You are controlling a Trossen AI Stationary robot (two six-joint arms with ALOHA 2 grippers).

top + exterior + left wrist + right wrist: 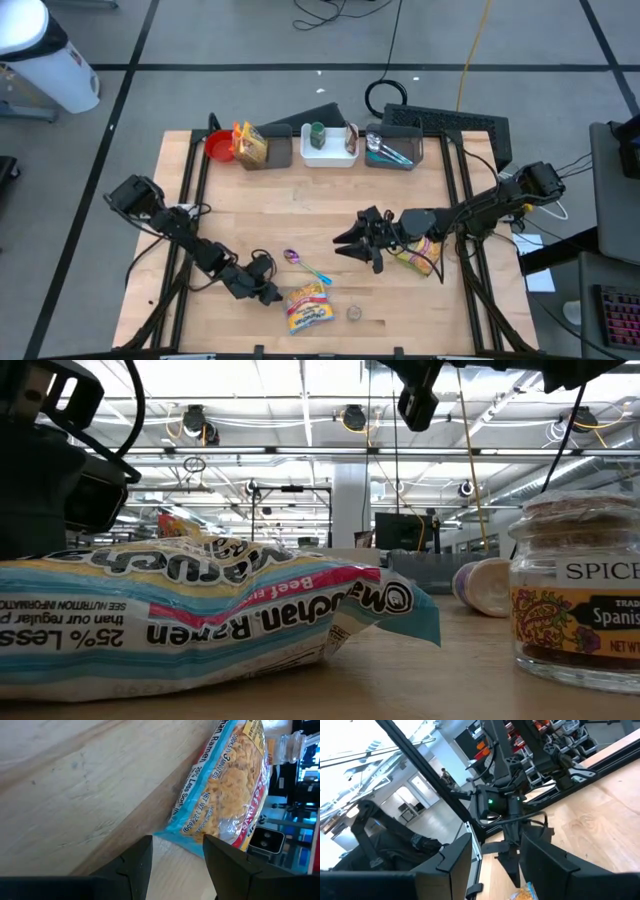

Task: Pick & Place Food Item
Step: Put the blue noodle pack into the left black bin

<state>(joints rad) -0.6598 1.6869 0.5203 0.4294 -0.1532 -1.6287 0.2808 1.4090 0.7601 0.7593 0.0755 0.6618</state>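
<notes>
Lowest in the high view, near the bottom centre of the frame, lies the ramen packet, flat on the wooden table, with the left gripper just to its left. In the left wrist view its 2 fingers stand apart with bare wood between them and the packet's crimped blue end just ahead, so the gripper is part open and holds nothing. The packet looks light, crinkly and slippery, the noodle block inside brittle; my judgement is that the best hold is across the short end or a side edge, with a gentle squeeze. A small spice jar stands just right of the packet, and a purple-bowled spoon lies just above it. Toward the middle right, the right gripper hovers above the table, fingers part open and empty, a second yellow packet under its arm. Along the top edge sit 3 bins with other items.
</notes>
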